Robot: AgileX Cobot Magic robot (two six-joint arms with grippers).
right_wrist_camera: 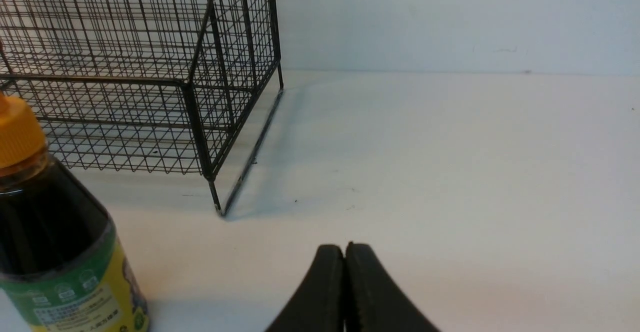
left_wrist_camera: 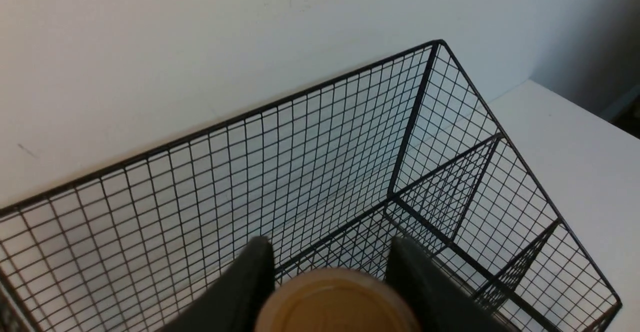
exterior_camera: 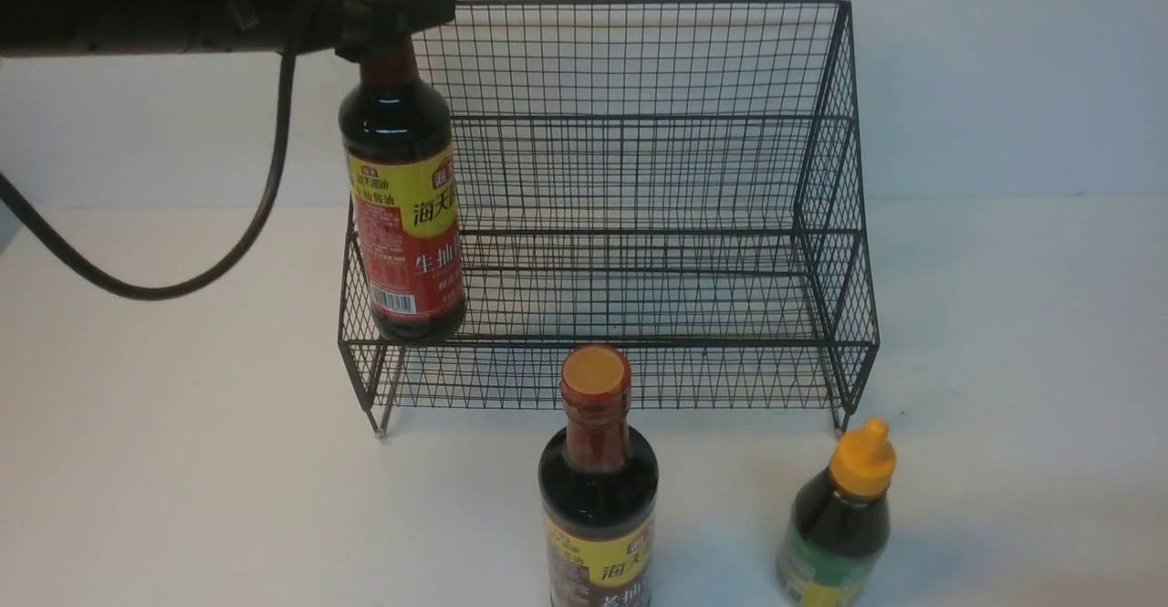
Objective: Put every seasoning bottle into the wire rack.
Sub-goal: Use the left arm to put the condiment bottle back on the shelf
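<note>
Black two-tier wire rack [exterior_camera: 639,118], upright at 12 o'clock.
One tall red-necked dark-sauce bottle [exterior_camera: 406,214] hangs upright at its left front corner, 10 o'clock; its tan-capped twin [exterior_camera: 598,488] stands at 6 o'clock, and the shorter green-labelled bottle [exterior_camera: 839,525] with yellow nozzle cap at 4 o'clock.

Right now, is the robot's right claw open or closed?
Closed. The right gripper has its two black fingers pressed together, with nothing held between them.
</note>
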